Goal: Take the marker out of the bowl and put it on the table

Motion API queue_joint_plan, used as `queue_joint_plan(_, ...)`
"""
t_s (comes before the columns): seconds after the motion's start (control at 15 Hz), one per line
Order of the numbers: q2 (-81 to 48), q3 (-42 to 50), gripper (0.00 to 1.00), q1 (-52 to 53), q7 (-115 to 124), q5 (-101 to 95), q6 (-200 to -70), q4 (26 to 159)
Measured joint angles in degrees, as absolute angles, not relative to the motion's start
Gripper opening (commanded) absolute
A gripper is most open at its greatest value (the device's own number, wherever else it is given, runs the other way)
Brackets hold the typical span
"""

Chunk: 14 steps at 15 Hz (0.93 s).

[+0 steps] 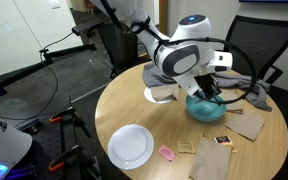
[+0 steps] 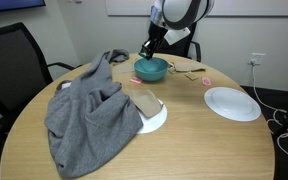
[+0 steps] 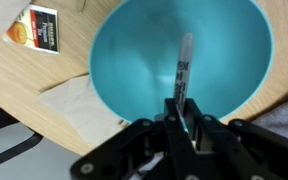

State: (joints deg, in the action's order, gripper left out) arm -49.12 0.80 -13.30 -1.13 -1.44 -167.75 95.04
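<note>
In the wrist view the gripper (image 3: 184,108) comes in from 6 o'clock and hangs over the inside of the bowl (image 3: 134,60). Its two fingers are drawn close together, pinched on the near end of the marker (image 3: 185,62). From the fingertips the marker runs toward 12 o'clock, tipped slightly to 1 o'clock, with its pale far end showing against the teal floor of the bowl. The marker's far end lies within the bowl's rim. I cannot tell whether its far end touches the bowl's bottom or is lifted off it.

Outside the bowl, a small printed packet (image 3: 44,27) lies on the table (image 3: 9,70) at about 10 o'clock. A brown napkin (image 3: 69,100) lies at 8 o'clock, touching the rim.

In both exterior views the gripper (image 1: 210,93) (image 2: 147,52) points down at a slant into the bowl (image 1: 202,110) (image 2: 151,71), which stands on the round table (image 1: 104,110) (image 2: 214,140). The marker is too small to make out there.

In an exterior view a white plate (image 1: 131,146) sits well apart from the bowl at about 8 o'clock, with a small pink item (image 1: 167,153) between them. In an exterior view a grey cloth (image 2: 84,115) lies heaped at 7 o'clock of the bowl.
</note>
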Motion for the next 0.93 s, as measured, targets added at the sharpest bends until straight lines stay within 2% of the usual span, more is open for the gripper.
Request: queue_joint_plan(0.93, -20.49, 2.62, 0.03, -10.19, -9.34, -5.6, -158.28, 122.33)
